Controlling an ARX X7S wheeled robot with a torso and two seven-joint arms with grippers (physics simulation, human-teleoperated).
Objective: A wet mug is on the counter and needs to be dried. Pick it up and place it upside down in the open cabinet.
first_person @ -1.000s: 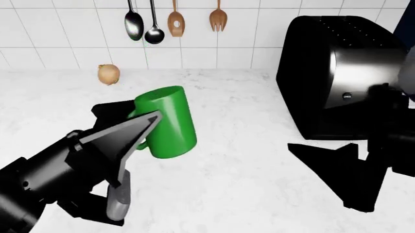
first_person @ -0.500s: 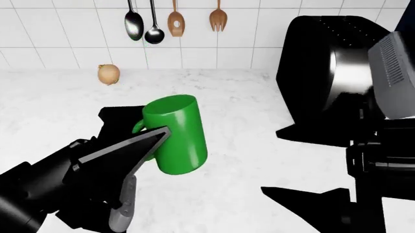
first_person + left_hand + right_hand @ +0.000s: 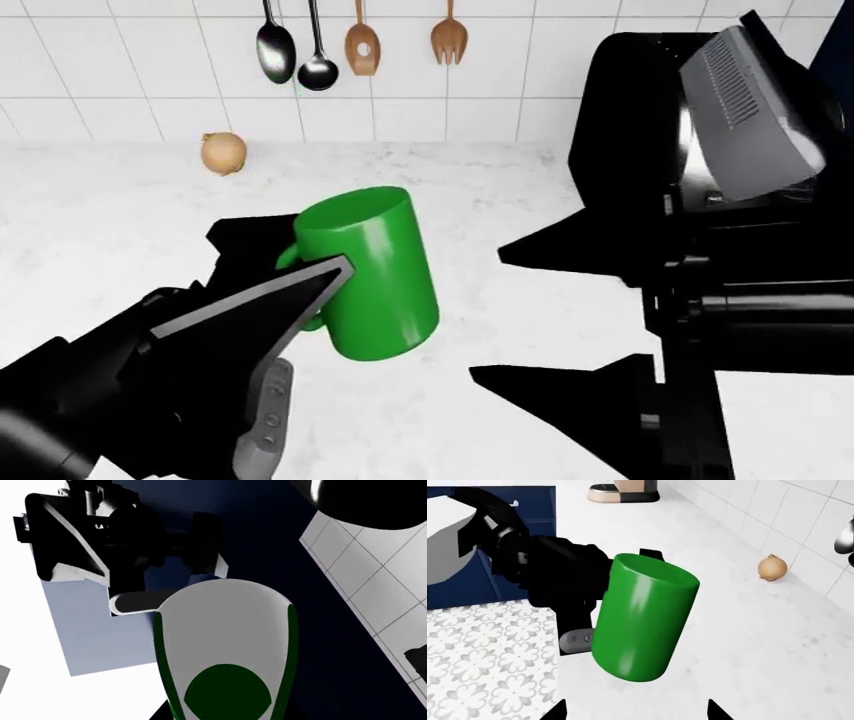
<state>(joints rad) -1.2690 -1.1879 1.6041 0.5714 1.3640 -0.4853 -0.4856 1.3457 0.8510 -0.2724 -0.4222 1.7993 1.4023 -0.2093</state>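
Taking the green mug (image 3: pixel 367 275) as the landmark: to its left and below, the left gripper (image 3: pixel 314 275) pinches it on the handle side, one grey-edged finger (image 3: pixel 254 300) pressed along its wall, and holds it lifted clear of the white marble counter (image 3: pixel 107 220), tilted, its base toward the head camera. Behind it to the left an onion (image 3: pixel 224 153) lies by the tiled wall, and metal and wooden utensils (image 3: pixel 318 45) hang above it. To the mug's right the right gripper (image 3: pixel 567 315) is spread wide and empty, its fingers reaching toward the mug, with the black toaster (image 3: pixel 641 140) behind that.

The pick-up looks done and the carry is in hand. The next move probably calls for turning the mug mouth-down, perhaps with a handover, then finding the cabinet.

The right wrist view shows navy cabinet fronts (image 3: pixel 467 587) and a patterned tile floor (image 3: pixel 487 650) beyond the counter's edge.
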